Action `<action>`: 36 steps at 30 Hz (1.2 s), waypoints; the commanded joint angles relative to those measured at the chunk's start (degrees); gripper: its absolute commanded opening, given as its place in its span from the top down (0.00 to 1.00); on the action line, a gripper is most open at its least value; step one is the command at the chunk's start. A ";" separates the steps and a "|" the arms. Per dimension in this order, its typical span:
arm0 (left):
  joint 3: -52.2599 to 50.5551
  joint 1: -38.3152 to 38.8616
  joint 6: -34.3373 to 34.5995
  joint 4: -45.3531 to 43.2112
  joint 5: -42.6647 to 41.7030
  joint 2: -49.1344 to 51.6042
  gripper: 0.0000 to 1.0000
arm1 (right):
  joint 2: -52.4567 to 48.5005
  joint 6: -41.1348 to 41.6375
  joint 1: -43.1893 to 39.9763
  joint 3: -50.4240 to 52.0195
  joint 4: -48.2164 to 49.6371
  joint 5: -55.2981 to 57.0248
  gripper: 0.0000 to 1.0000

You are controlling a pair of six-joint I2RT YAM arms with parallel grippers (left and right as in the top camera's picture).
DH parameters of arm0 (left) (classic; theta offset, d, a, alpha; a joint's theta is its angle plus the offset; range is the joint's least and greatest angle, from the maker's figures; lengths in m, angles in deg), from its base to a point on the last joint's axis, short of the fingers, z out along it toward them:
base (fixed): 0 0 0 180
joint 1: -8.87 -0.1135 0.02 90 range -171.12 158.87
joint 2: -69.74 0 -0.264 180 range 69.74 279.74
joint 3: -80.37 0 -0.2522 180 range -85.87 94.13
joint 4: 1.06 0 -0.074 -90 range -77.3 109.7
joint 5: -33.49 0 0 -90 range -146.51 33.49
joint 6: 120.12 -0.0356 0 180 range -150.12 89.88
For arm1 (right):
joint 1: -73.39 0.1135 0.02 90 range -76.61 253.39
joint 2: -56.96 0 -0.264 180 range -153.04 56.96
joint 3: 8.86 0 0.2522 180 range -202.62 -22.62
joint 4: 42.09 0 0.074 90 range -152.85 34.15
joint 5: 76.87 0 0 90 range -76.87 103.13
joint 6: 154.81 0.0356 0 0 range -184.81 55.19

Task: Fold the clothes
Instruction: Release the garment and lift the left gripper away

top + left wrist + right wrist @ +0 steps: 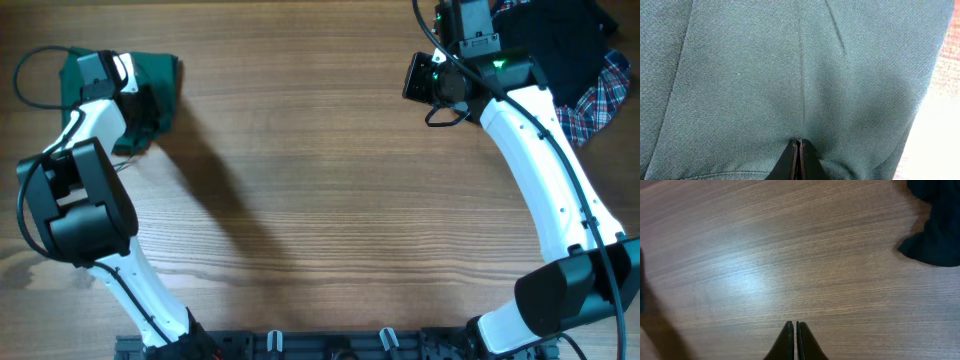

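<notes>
The dark green garment (162,72) lies folded at the table's far left. It fills the left wrist view (765,75), where a seam runs up from the fingertips. My left gripper (152,112) is shut, its tips (799,146) pressing on the green fabric. My right gripper (466,18) is at the far right of the table. Its fingers (794,327) are shut and empty above bare wood. Drawstring cords show.
A black garment (560,40) lies at the far right corner, with a red-blue-white plaid garment (600,95) beside it. An edge of the black garment (935,235) shows up and to the right of my right fingers. The wooden table (330,200) spans the middle.
</notes>
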 commanded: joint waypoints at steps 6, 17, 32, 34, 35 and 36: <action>0.00 -0.96 1.64 5.51 -1.86 -4.39 0.96 | 0.44 1.62 0.28 -0.59 -1.14 0.00 0.96; 0.02 0.24 1.64 23.10 -4.20 -48.33 0.96 | 9.68 -1.38 0.17 -0.61 -8.24 10.54 0.96; -14.47 10.93 7.85 35.76 -8.26 -68.65 0.00 | 35.89 -1.22 0.17 19.15 -10.93 9.97 0.00; -14.47 10.93 7.82 39.19 -8.24 -67.49 0.00 | 35.65 2.08 0.17 19.15 -13.27 9.62 0.00; -14.47 10.93 7.82 40.37 -8.24 -66.86 0.00 | 35.36 2.10 0.17 19.15 -12.98 9.62 0.00; -14.47 10.93 7.82 41.16 -8.24 -66.34 0.00 | 34.97 2.08 0.17 19.15 -12.90 9.62 0.00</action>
